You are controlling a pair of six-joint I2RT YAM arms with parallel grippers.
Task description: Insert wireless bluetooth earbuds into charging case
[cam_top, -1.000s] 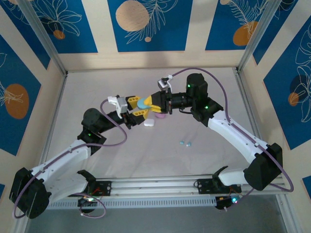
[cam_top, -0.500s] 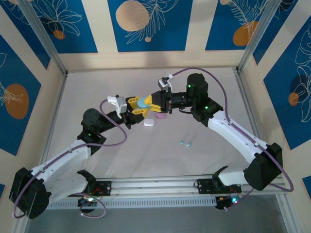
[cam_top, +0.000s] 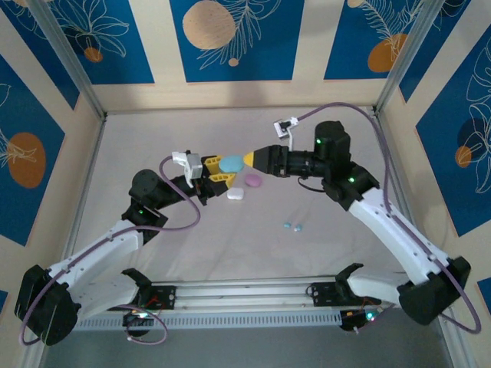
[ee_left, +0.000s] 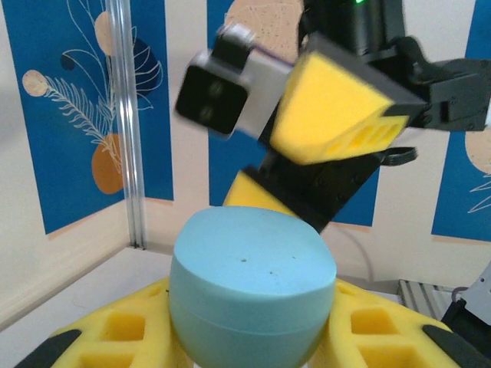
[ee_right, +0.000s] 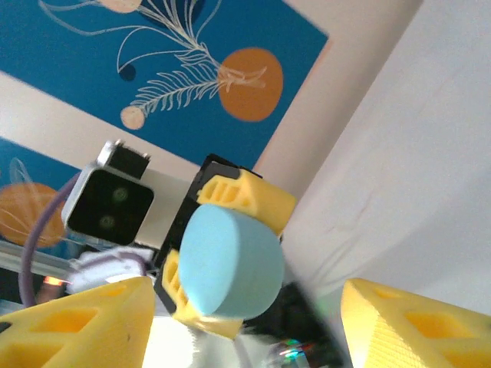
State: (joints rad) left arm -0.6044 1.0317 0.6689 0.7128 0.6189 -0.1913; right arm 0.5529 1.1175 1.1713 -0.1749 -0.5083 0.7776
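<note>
My left gripper (cam_top: 221,169) is shut on a closed cyan charging case (cam_top: 231,162), held above the table; its yellow fingers (ee_left: 115,337) press both sides of that case (ee_left: 249,284). My right gripper (cam_top: 250,159) stands open just to the right of the case, apart from it. In the right wrist view its own fingers (ee_right: 84,322) are spread wide with nothing between them, and the case (ee_right: 230,261) faces it a little way off. Two tiny cyan earbuds (cam_top: 292,226) lie on the table in front of the right arm.
A pink case (cam_top: 253,181) and a white case (cam_top: 235,194) lie on the table just below the two grippers. The enclosure's walls and aluminium posts (cam_top: 84,92) ring the white table. A rail (cam_top: 245,291) runs along the near edge.
My right gripper has opened, let go of the cyan case and drawn back to the right. The left gripper has closed tighter on the case and stays in place.
</note>
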